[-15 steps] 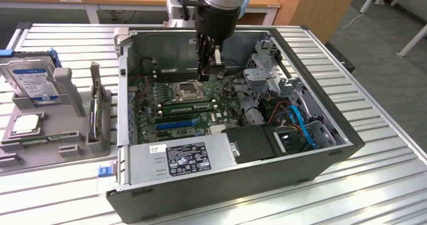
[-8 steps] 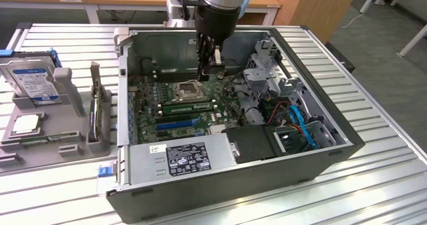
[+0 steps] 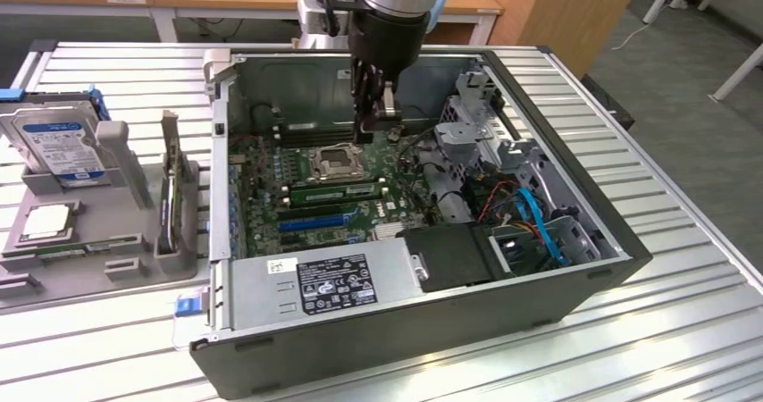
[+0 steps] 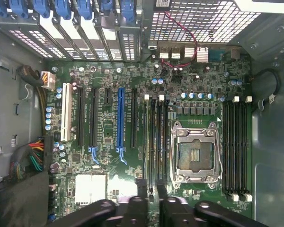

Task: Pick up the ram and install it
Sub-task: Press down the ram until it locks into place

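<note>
The ram (image 3: 339, 188), a narrow green stick, sits in a memory slot just in front of the empty processor socket (image 3: 334, 161) inside the open computer case. In the wrist view the ram (image 4: 150, 142) shows edge-on in the slots beside the socket (image 4: 196, 153). My gripper (image 3: 379, 132) hangs inside the case above the motherboard, behind the socket in the exterior view. Its two dark fingertips (image 4: 142, 189) stand apart in line with the ram's slot, the gripper (image 4: 151, 190) open with nothing between them.
The case walls (image 3: 227, 152), the drive cage (image 3: 477, 125) and cables (image 3: 537, 223) hem in the motherboard. The power supply (image 3: 328, 281) lies at the case's front. On the exterior view's left a grey holder (image 3: 131, 259) carries a hard drive (image 3: 60, 143) and a silver processor (image 3: 46, 221).
</note>
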`<state>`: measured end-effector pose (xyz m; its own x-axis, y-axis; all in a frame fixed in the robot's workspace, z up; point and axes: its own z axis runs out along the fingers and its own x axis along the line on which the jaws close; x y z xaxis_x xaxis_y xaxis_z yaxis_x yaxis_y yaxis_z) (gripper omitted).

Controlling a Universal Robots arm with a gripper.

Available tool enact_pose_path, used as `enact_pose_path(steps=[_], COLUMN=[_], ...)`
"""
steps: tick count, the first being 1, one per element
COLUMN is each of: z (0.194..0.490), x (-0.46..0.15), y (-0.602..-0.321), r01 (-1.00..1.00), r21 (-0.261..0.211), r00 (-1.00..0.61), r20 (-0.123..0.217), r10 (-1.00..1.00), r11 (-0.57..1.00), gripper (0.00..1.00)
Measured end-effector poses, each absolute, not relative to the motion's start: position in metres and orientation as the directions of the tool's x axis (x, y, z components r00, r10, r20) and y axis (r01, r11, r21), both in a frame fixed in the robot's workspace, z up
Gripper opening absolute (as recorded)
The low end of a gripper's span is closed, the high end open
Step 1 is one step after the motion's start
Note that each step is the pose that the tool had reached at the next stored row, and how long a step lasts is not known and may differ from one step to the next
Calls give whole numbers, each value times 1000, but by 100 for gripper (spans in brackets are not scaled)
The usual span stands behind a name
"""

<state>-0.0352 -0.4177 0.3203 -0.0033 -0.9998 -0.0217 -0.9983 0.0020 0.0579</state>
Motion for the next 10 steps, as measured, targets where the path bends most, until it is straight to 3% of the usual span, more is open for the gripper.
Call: enact_pose_path(steps=[3, 10], z=[320, 320], x=[-35, -35], y=[-418, -418], r01=[-998, -998], r21=[58, 58], r00=[-3, -3], r20=[-22, -22], r10=[-1000, -1000], r11=[2, 2], gripper=[11, 10])
